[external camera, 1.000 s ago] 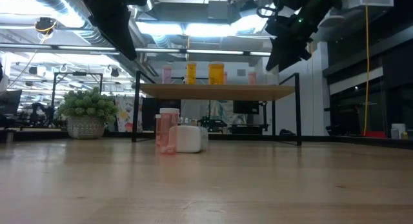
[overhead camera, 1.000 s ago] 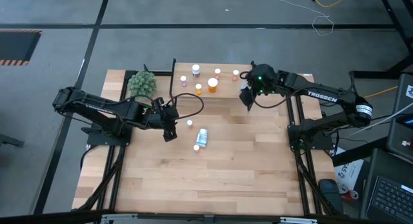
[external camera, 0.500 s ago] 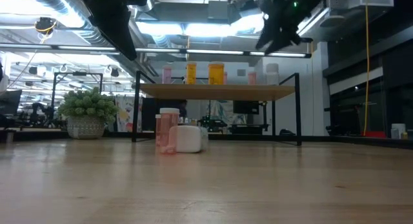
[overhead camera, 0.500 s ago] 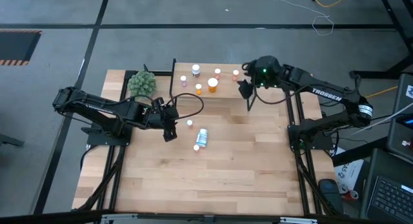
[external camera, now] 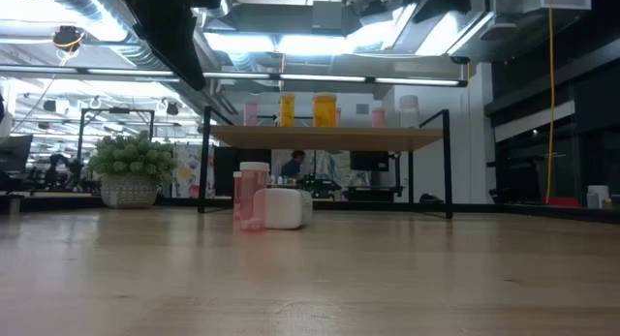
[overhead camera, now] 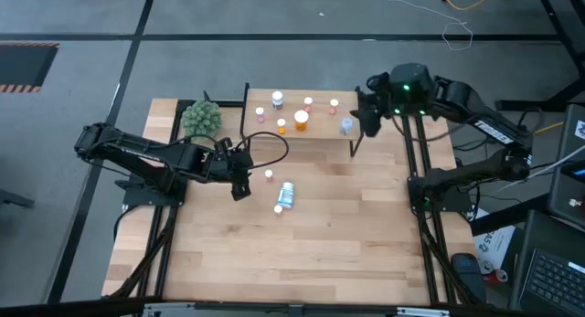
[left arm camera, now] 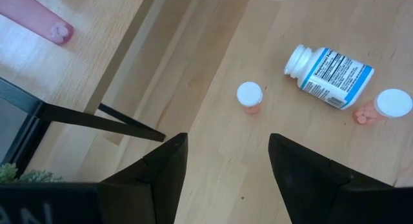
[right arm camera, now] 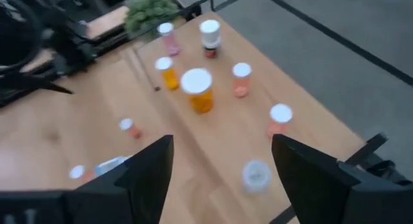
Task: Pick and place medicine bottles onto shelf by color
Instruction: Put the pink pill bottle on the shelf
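Note:
The shelf stands at the table's far side, and several medicine bottles stand on it. Among them are a large orange one and a pale clear one at its right end. My right gripper hovers open, high above that right end, and holds nothing. On the tabletop a white labelled bottle lies on its side between two small pinkish bottles. My left gripper hangs open just left of them and touches nothing.
A green plant ball in a pot sits left of the shelf. The shelf's black legs stand on the table. Bare wood stretches toward the near edge. Beyond the table, the low view looks into a room.
My right gripper has risen from the shelf's right end and is now at the top edge of the low view. The pale clear bottle it covered now stands free on the shelf.

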Robot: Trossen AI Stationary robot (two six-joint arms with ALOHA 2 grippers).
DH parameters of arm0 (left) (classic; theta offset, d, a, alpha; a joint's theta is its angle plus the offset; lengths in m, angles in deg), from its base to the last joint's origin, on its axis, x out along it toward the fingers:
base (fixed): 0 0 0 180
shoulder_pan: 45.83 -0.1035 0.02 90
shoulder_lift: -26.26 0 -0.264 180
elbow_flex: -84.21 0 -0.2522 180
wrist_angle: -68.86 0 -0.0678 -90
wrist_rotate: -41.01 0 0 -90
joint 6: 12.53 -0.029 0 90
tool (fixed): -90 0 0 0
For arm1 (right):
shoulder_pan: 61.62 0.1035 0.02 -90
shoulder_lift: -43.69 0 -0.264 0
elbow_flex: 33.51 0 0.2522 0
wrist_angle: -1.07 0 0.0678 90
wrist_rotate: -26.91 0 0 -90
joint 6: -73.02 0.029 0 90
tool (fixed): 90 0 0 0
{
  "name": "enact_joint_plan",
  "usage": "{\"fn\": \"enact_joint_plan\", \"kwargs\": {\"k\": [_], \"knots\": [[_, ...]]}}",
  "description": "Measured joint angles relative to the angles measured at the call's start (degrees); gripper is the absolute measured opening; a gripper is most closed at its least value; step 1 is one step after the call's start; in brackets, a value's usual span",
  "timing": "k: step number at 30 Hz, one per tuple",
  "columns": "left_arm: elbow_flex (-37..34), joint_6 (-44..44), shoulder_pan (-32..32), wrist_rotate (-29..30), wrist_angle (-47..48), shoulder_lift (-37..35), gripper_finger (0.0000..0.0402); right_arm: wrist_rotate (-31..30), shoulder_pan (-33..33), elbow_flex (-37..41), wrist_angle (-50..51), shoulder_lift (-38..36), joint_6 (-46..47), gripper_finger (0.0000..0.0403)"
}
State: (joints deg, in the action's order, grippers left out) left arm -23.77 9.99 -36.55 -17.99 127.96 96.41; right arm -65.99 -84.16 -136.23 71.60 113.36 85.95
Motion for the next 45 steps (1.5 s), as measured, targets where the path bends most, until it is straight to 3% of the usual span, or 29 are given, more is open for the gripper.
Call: {"fn": "enact_joint_plan", "kwargs": {"k": [8,20,26,39,45], "knots": [[0.0,0.0,0.0,0.0,0.0,0.0,0.0212,-0.1,11.3,9.0,-4.0,-5.9,6.7,0.0264],[0.0,0.0,0.0,0.0,-0.2,0.0,0.0212,-5.7,30.3,30.9,-37.7,-1.2,10.6,0.0264],[0.0,-0.1,0.0,0.0,-0.4,0.0,0.0212,-15.5,35.3,32.0,-38.9,5.5,15.5,0.0264],[0.0,-0.3,0.0,0.0,-0.6,0.0,0.0212,-16.1,39.8,32.0,-52.6,18.1,21.5,0.0264],[0.0,1.1,0.6,-0.6,-0.6,0.0,0.0212,-18.0,41.2,32.0,-52.0,20.4,24.6,0.0264]]}}
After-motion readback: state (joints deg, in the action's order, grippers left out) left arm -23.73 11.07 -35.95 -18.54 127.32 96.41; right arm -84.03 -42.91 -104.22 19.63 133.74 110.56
